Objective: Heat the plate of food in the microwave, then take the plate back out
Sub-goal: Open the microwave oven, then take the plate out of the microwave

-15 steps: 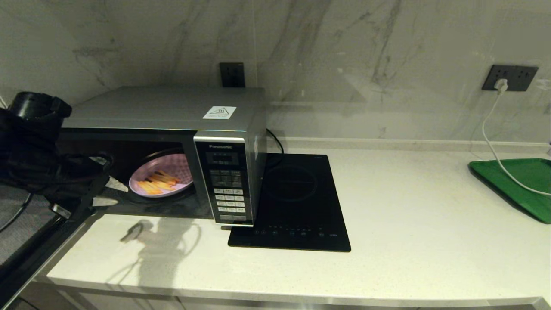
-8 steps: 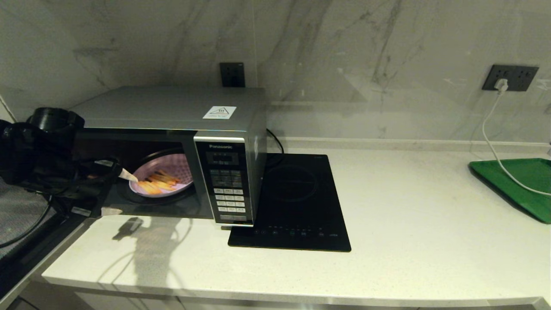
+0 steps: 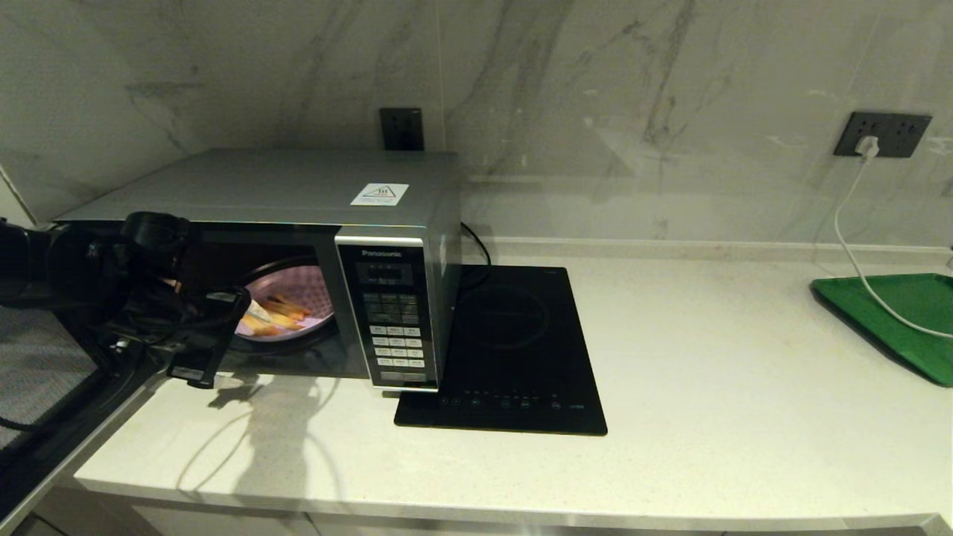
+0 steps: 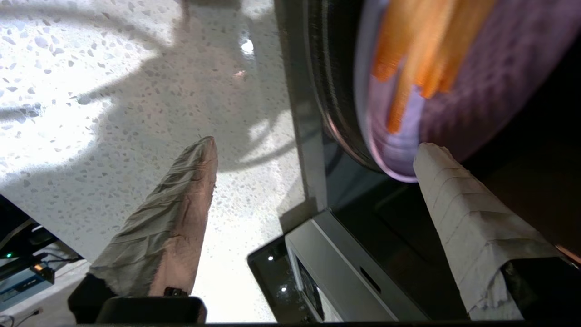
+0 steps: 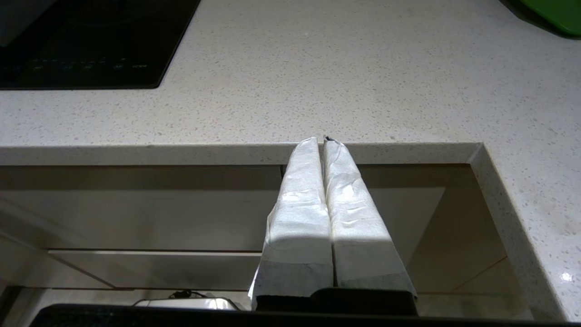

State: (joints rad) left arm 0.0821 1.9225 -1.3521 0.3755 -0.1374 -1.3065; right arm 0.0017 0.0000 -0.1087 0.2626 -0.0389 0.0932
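Since the earlier frames, the left gripper [image 3: 234, 335] has been carried rightwards, from the open left side of the microwave [image 3: 298, 216] into its mouth, and its fingers have been spread. In the head view the dark arm now overlaps the left part of the opening and hides the plate's near-left edge.

The plate [image 3: 294, 301] is seen inside the microwave cavity, lying on the turntable with the fries [image 3: 277, 311] on it. The microwave door [image 3: 52, 394] is swung open to the left.

In the left wrist view the gripper [image 4: 317, 145] is recorded as wide open: one taped finger [image 4: 458, 213] is inside the cavity with its tip at the plate [image 4: 476, 91] rim, while the other finger [image 4: 177, 209] is outside, over the counter [image 4: 113, 91]. Whether the inner tip is touching the rim cannot be told. The cavity's front sill lies between the two fingers. Nothing is held.

The right gripper [image 5: 324, 141] is seen only in its own wrist view, parked below the counter edge, well apart from the microwave, with its taped fingers pressed together and nothing between them.

A black cooktop [image 3: 514, 350] lies just beside the microwave on its right. A green tray [image 3: 893, 320] lies at the far right of the counter, with a white cable [image 3: 849, 238] running across it from a wall socket [image 3: 882, 134].
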